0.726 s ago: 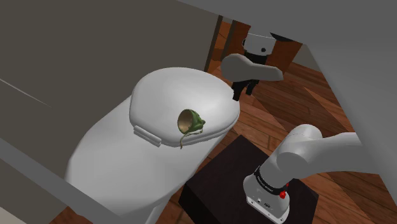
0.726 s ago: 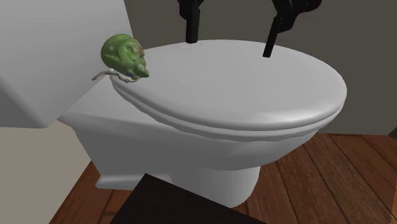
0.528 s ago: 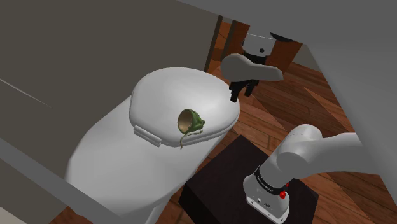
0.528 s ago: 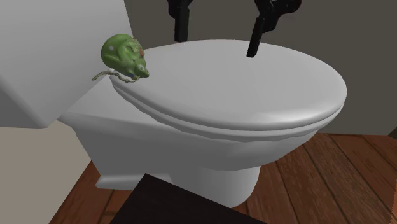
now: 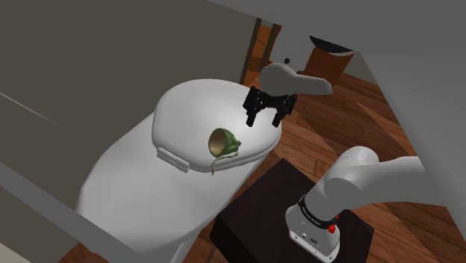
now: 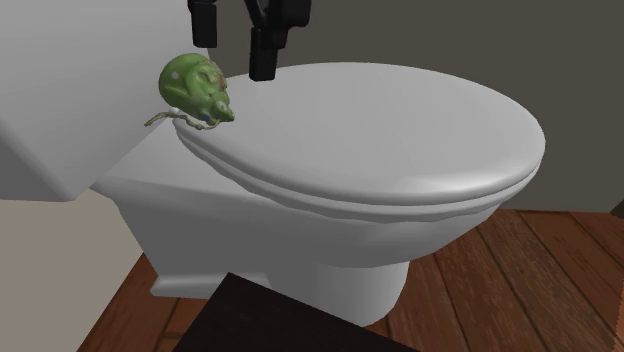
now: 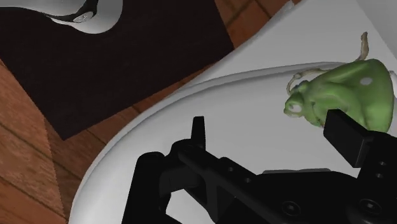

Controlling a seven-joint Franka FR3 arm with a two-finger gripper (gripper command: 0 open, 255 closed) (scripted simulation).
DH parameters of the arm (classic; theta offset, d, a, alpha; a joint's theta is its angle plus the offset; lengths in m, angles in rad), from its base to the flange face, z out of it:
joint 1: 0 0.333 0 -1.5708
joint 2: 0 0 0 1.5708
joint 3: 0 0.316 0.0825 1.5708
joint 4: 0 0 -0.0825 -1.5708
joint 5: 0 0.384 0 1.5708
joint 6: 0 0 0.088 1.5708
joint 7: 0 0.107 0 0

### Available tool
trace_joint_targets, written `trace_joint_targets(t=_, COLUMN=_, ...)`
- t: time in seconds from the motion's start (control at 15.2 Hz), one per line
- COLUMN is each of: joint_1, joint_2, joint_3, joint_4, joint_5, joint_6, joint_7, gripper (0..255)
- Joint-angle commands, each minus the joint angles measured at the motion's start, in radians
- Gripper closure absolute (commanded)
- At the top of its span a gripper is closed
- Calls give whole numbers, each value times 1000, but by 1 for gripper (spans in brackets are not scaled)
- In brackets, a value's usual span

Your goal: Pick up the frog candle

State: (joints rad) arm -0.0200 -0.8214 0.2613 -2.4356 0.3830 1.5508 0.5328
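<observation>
My gripper [image 5: 263,118] hangs over the toilet lid [image 5: 196,101] with its two black fingers spread wide apart and nothing between them. I think they are wide so the frog can fit in between.

The frog candle [image 5: 222,142] rests on the lid, close to the back edge where the lid joins the tank. In the shoulder view it is at about 8 o'clock from the gripper. In the second exterior view the frog candle [image 6: 195,88] is at about 7 o'clock from the gripper [image 6: 233,35], and near it. It seems to lie on its side, because its round hollow bottom faces the shoulder camera. A thin string trails from it over the lid's rim.

In the wrist view the frog candle [image 7: 343,95] is just past one finger, not between the two. So I judge the gripper [image 7: 273,137] must slide over a bit more, then go down. The frog is round, so it may roll.
</observation>
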Motion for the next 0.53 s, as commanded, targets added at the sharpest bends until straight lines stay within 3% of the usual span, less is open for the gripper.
trace_joint_targets(t=0.0, joint_1=-9, joint_2=9, joint_3=46, joint_4=10, joint_5=60, joint_6=31, joint_7=105, gripper=0)
trace_joint_targets(t=0.33, joint_1=-46, joint_2=71, joint_3=169, joint_4=66, joint_5=180, joint_6=133, joint_7=346, gripper=0)
trace_joint_targets(t=0.46, joint_1=-47, joint_2=73, joint_3=179, joint_4=56, joint_5=188, joint_6=151, joint_7=354, gripper=0)
